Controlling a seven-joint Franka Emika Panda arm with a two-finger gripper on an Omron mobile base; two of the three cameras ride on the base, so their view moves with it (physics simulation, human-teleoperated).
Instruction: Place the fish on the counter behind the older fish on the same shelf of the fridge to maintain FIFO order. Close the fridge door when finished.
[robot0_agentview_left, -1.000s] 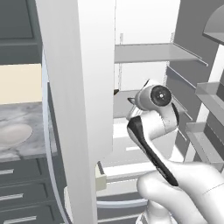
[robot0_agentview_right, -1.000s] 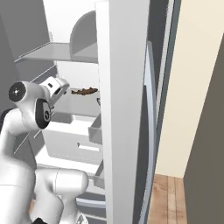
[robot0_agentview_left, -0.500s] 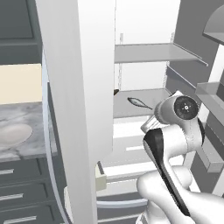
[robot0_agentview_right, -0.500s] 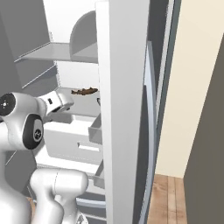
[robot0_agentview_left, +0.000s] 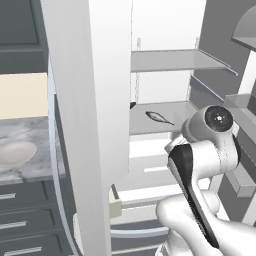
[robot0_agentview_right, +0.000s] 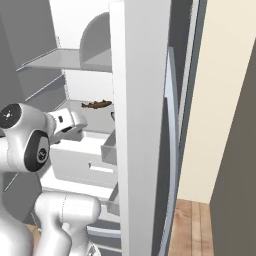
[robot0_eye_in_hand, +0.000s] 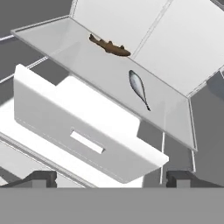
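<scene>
Your gripper (robot0_eye_in_hand: 109, 178) hangs empty, jaws wide, before the fridge (robot0_agentview_right: 140, 100). The fish (robot0_eye_in_hand: 109, 46) lies far back on the shelf (robot0_eye_in_hand: 175, 109), behind the silver fish (robot0_eye_in_hand: 139, 87). Next, shut the door (robot0_agentview_left: 85, 125).

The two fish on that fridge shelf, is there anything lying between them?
No. In the hand view the brown fish lies near the back wall, the silver fish nearer the front, and only bare shelf separates them.
</scene>
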